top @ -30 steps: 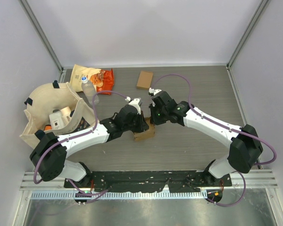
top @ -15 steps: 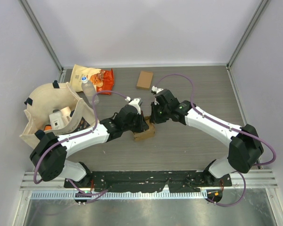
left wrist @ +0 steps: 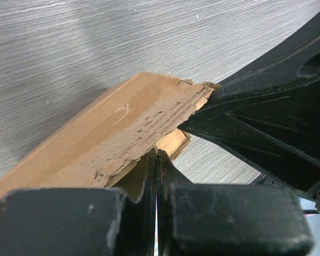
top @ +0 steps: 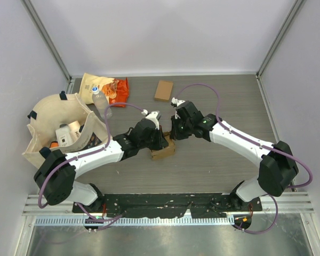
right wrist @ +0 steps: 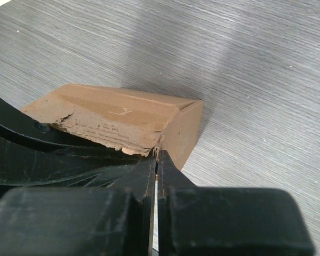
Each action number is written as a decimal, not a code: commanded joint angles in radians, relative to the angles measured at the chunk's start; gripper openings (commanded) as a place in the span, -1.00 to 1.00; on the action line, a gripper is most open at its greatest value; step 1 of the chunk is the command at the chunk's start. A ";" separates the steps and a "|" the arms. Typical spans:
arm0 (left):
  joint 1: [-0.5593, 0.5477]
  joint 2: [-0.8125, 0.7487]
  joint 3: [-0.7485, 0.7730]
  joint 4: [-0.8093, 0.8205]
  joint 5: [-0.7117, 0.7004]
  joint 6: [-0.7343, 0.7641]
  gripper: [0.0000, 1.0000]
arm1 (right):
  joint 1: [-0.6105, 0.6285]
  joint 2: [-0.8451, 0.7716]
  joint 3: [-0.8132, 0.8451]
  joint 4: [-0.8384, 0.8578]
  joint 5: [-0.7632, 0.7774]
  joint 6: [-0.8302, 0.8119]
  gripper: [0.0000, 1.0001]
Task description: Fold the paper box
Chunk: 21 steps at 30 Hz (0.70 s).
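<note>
From above, I am resting my left end effector (top: 161, 140) and right end effector (top: 173, 133), both closed, the right one pinching the box's torn edge, against the brown paper box (top: 163, 151) mid-surface (top: 218, 165), its torn, ragged edge showing in the left wrist view and its folded end face in the right wrist view.

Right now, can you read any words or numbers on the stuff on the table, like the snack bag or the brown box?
Nothing here can be read for sure.
Tan and orange snack bag: has print, too small to read.
White package in the cream cloth bag: label too blurred.
Brown paper box: no words show.
Flat brown cardboard piece: no words show.
</note>
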 commanded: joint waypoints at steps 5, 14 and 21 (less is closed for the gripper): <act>-0.002 0.031 0.001 -0.048 0.008 0.009 -1.00 | 0.006 -0.040 0.011 -0.045 0.029 -0.084 -0.98; -0.002 0.034 0.003 -0.047 0.008 0.009 -1.00 | 0.004 -0.049 0.005 0.059 -0.094 0.043 -0.98; 0.000 0.033 -0.002 -0.048 0.008 0.009 -1.00 | 0.003 -0.055 -0.005 0.088 -0.097 0.069 -0.98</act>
